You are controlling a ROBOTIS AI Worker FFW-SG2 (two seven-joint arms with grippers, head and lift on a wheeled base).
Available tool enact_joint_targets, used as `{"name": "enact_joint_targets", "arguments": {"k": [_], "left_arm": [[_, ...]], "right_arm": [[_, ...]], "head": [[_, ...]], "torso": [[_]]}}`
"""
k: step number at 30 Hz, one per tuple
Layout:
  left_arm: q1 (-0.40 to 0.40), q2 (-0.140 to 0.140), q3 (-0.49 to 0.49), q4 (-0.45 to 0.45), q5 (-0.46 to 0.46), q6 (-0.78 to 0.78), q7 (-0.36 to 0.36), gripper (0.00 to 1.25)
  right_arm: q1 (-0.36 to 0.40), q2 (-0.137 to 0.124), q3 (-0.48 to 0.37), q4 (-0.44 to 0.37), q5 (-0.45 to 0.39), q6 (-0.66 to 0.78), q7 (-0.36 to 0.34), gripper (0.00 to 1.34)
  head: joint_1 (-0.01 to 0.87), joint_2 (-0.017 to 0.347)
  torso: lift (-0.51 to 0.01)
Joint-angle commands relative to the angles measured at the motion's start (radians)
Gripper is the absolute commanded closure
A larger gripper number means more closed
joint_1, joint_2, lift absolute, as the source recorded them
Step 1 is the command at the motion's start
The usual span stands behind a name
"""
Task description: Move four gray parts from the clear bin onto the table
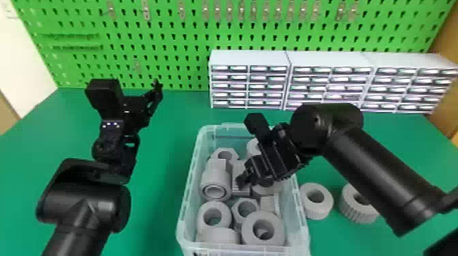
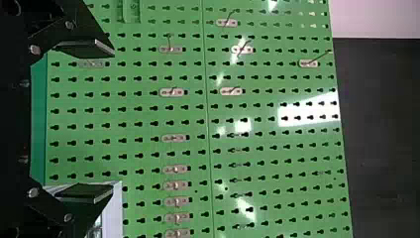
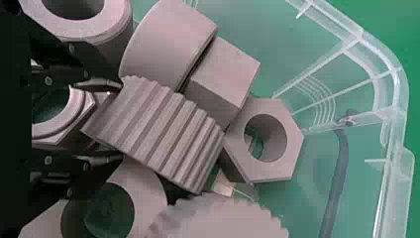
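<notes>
Head view: right gripper point(image 1: 255, 181) down in the clear bin point(image 1: 188, 197) among gray parts, left gripper point(image 1: 157, 87) up over the table point(image 1: 156, 143), empty.
Right wrist view finds the right gripper's fingers partly open, with one end of a ribbed part point(image 3: 163, 134) at the gap between their tips; whether they touch it, I cannot tell. A hex nut point(image 3: 270, 172) leans beside it. The left gripper's fingers are spread wide. On the table, just beside the bin's right wall, lie a plain ring point(image 1: 324, 207) and a ribbed ring point(image 1: 354, 212), apart from each other.
</notes>
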Motion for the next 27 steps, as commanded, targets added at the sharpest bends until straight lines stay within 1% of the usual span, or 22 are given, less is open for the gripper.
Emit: {"name": "enact_joint_targets", "arguments": {"k": [1, 18, 27], "left_arm": [[0.002, 0.002, 0.000, 0.000, 0.003, 0.000, 0.000, 0.30], [0.005, 0.006, -0.003, 0.000, 0.006, 0.000, 0.000, 0.30], [0.004, 0.006, -0.005, 0.000, 0.004, 0.000, 0.000, 0.30]], "right_arm": [[-0.002, -0.001, 0.002, 0.000, -0.003, 0.000, 0.000, 0.86], [0.000, -0.004, -0.003, -0.011, -0.009, -0.002, -0.002, 0.86], [-0.005, -0.004, -0.009, -0.048, -0.009, -0.003, -0.002, 0.86]], "head": [[0.693, 0.072], [0.693, 0.072], [0.693, 0.072]], "torso": [[-0.052], [-0.052], [-0.052]]}}
